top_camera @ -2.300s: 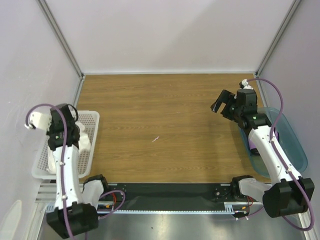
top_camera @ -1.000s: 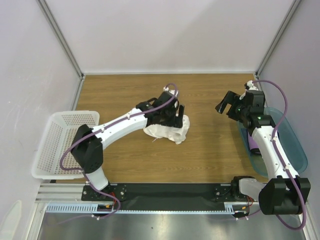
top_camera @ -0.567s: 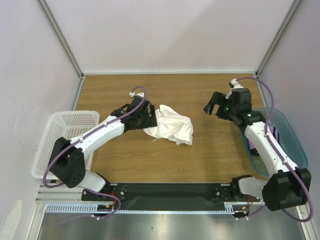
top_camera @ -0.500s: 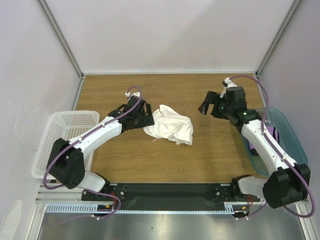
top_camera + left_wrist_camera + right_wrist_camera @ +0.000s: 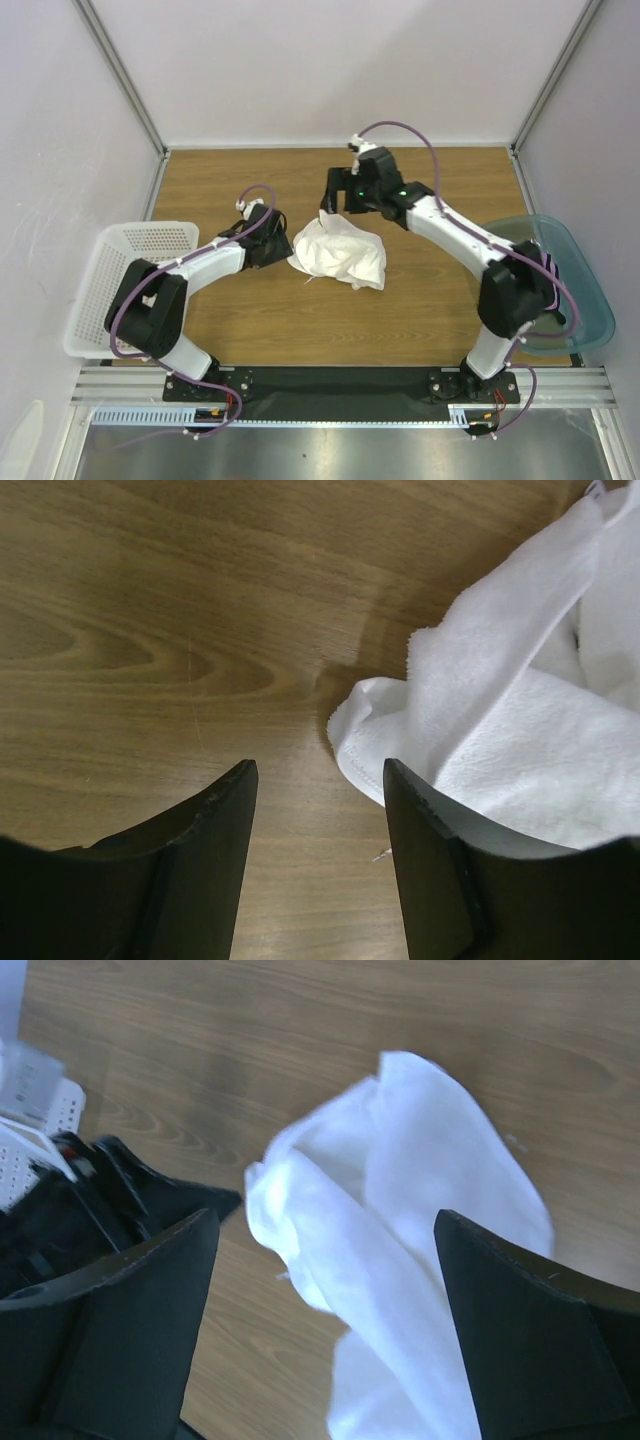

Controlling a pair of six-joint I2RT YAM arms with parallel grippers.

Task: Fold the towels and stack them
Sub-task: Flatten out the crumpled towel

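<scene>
As towel [image 5: 340, 255] lies crumpled, left hand [image 5: 320, 775] beside (agape)

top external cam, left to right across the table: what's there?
white perforated basket → left gripper → white towel → translucent teal bin. The right gripper is left out because it sits over the towel's far edge.
</scene>
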